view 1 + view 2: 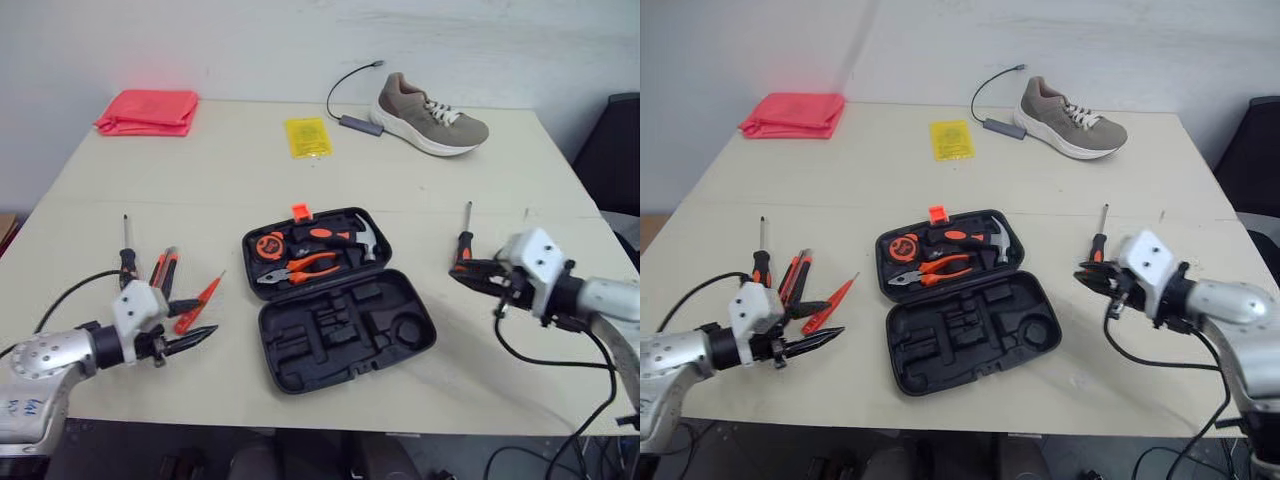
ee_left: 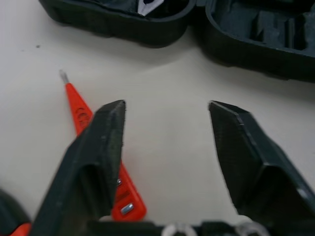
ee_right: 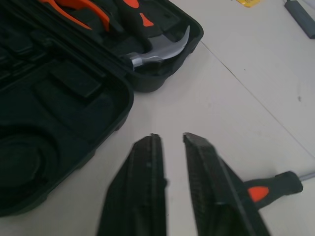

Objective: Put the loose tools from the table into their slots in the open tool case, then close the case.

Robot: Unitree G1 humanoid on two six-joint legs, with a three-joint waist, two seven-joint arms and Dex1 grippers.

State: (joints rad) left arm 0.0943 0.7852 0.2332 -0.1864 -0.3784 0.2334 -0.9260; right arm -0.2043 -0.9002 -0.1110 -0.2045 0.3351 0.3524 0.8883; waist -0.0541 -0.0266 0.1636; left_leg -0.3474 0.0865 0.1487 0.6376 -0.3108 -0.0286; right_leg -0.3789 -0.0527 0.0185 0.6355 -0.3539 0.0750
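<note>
The black tool case [image 1: 340,335] lies open at mid-table. Its far half holds a tape measure [image 1: 270,246], orange pliers [image 1: 310,267] and a hammer [image 1: 355,240]; the near half has empty slots. To its left lie a black-and-orange screwdriver [image 1: 126,258], two orange-handled tools [image 1: 164,270] and an orange tester screwdriver [image 2: 81,115]. My left gripper [image 1: 205,318] hovers open over the near end of the tester. On the right lies another screwdriver [image 1: 463,245], with its handle [image 3: 275,186] beside my right gripper [image 3: 170,136]. That gripper is slightly open and empty, a little this side of the handle.
At the back of the table are a red cloth [image 1: 148,110], a yellow packet [image 1: 307,137], a grey adapter with cable [image 1: 357,123] and a beige shoe [image 1: 430,115]. The table's front edge [image 1: 330,425] runs just below the case.
</note>
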